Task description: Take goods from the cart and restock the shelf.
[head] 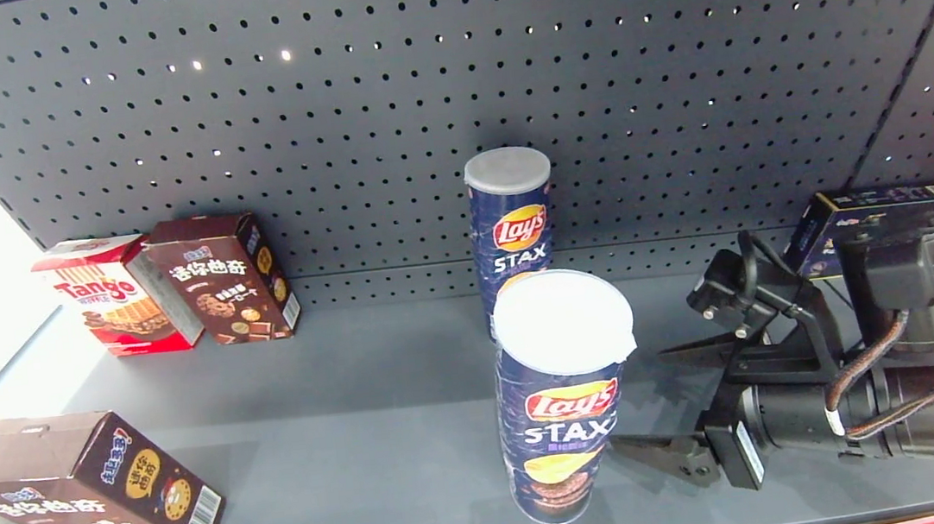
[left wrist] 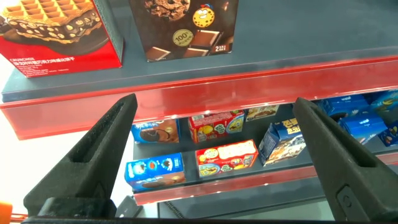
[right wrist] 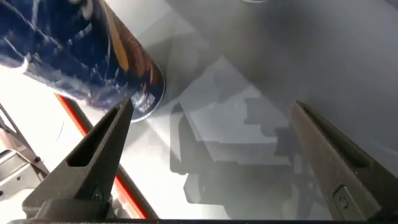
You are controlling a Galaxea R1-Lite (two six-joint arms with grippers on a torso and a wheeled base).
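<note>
Front chip can [head: 564,399] is standing upright nr the shelf [head: 346,431] front edge, 2nd can [head: 511,223] behind it. Right gripper [head: 642,400] is sitting just beside it, jaws spread, empty; left gripper [left wrist: 214,106] is also gaping. Can is prob light, stiff, slick, tippy, so gripping mid-body is looking safest.

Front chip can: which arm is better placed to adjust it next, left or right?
Right. The right claw, open, is over the shelf just beside the front chip can. The left claw, also open, faces a red shelf edge under snack boxes.
</note>
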